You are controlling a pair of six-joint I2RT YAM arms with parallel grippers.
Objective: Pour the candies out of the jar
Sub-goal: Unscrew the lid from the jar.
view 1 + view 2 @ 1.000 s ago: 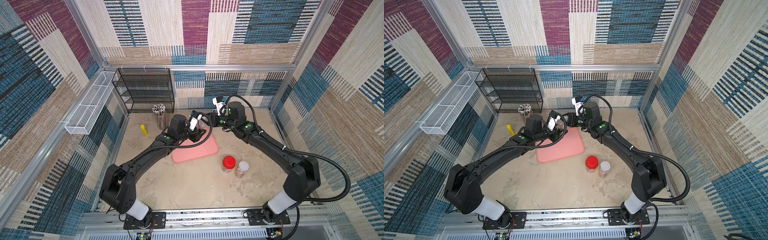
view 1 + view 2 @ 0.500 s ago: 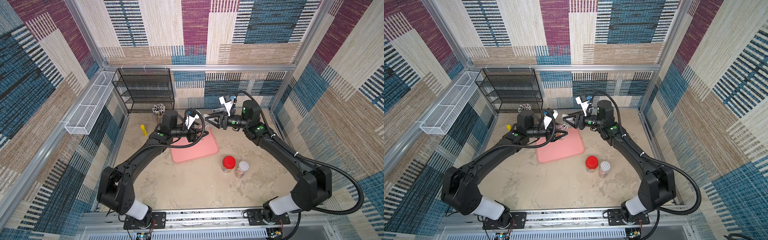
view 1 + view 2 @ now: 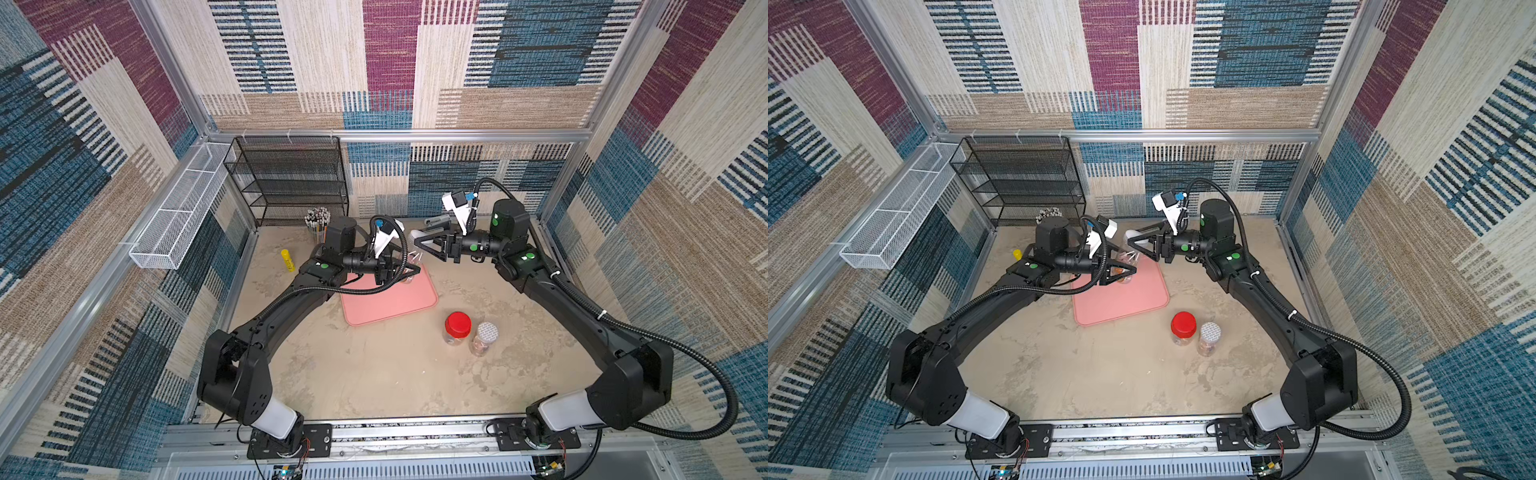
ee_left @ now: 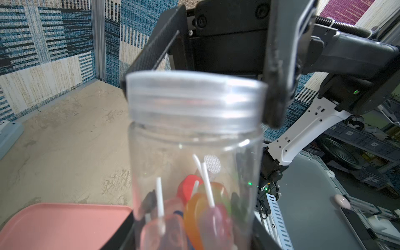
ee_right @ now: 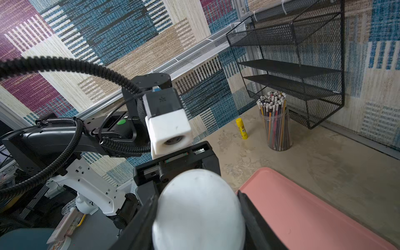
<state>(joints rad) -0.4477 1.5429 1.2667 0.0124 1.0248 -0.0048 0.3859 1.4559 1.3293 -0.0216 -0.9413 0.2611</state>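
Now, in both top views, the right jaws have drawn back from the left jaws. A second ago the two met over the flat pink plastic tray (image 3: 395,305), and half a second ago they had only begun to part. The right jaws are clamped on a round white plastic lid (image 3: 415,238), which sits just beside the mouth of the clear plastic jar (image 3: 1126,259), off it. The left jaws stay clamped on that jar, above the tray's far edge. On the sandy table (image 3: 374,374), near the tray's front corner, a red-capped clear jar (image 3: 458,326) and a silver-lidded clear jar (image 3: 485,336) stand just beside each other, unmoved. At the back are a black mesh shelf rack (image 3: 291,183), a clear cup of coloured pencils (image 3: 318,219) and a yellow glue stick (image 3: 287,259). A white wire basket (image 3: 178,216) hangs on the side wall. A black cable loop (image 3: 405,249) curves close beside the jar, covering part of the left jaws.

In the left wrist view, the round-headed lollipop candies (image 4: 205,214) on white sticks lie in the jar's bottom. The ridged band at its top is blurred: neck or lid, I cannot tell. The right jaws' black fingers (image 4: 278,86) stand either side of it.

In the right wrist view, the lid fills the gap between the right jaws and hides the jar.
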